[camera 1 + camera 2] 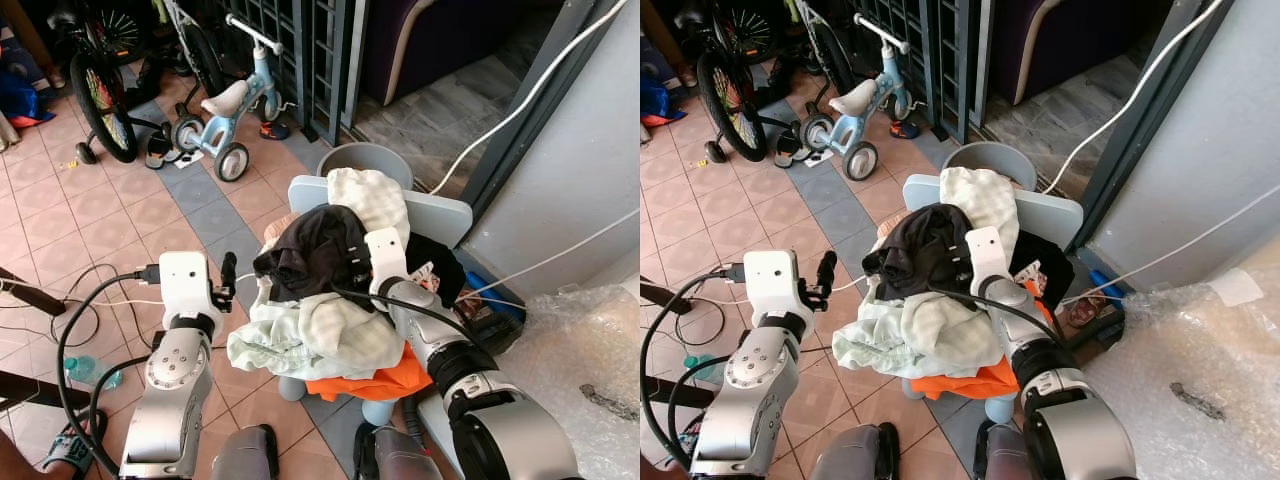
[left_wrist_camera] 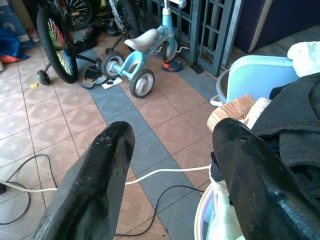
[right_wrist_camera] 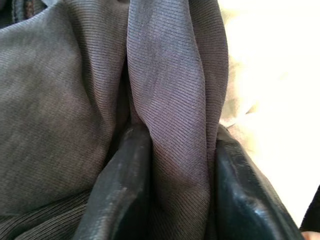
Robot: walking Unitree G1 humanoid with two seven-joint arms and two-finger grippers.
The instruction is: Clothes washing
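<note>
Left eye view: the right claw (image 1: pixel 352 262) grips a dark garment (image 1: pixel 315 245) atop a heap of clothes (image 1: pixel 320 335) piled on a pale blue chair (image 1: pixel 440 215). The left claw (image 1: pixel 228 275) hovers beside the heap.

Left wrist view: its fingers (image 2: pixel 100 170) spread wide, holding nothing.

Right wrist view: both fingers (image 3: pixel 125 185) pinch a fold of dark ribbed cloth.

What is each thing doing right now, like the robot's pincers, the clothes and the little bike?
Right pincer: shut on a fold of the dark garment.
Left pincer: open, holding nothing, beside the clothes pile.
Clothes pile: heaped high, spilling over the chair.
Orange cloth: hanging out at the bottom of the pile.
Tricycle: standing upright on the tiles.
</note>
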